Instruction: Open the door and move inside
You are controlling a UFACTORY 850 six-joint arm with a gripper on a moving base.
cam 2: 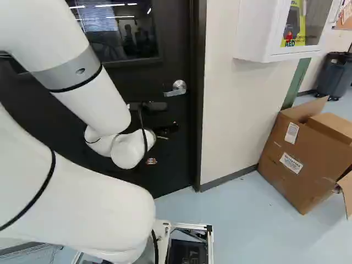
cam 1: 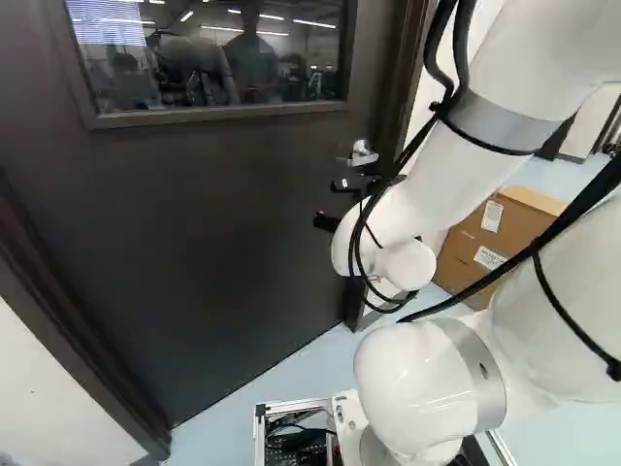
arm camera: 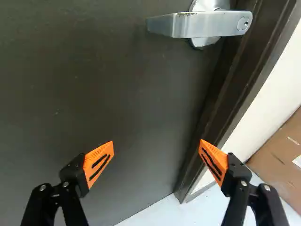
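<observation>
1. Left base view: from behind and left of the white, rounded robot arm (cam 1: 427, 184), facing ahead, slightly down, at the dark, flat door (cam 1: 213, 223).
2. Right base view: from behind its right, facing likewise, with more cream, smooth wall (cam 2: 236, 110).
3. Wrist view: closest, facing the door below its silver metal lever handle (arm camera: 171, 26).
4. All share door, handle and brown cardboard box (cam 2: 275, 170).

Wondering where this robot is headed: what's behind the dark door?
The door itself hides whatever lies beyond. Its window shows light strips and dim shapes, but I can't tell whether those are reflections or the far side.
</observation>
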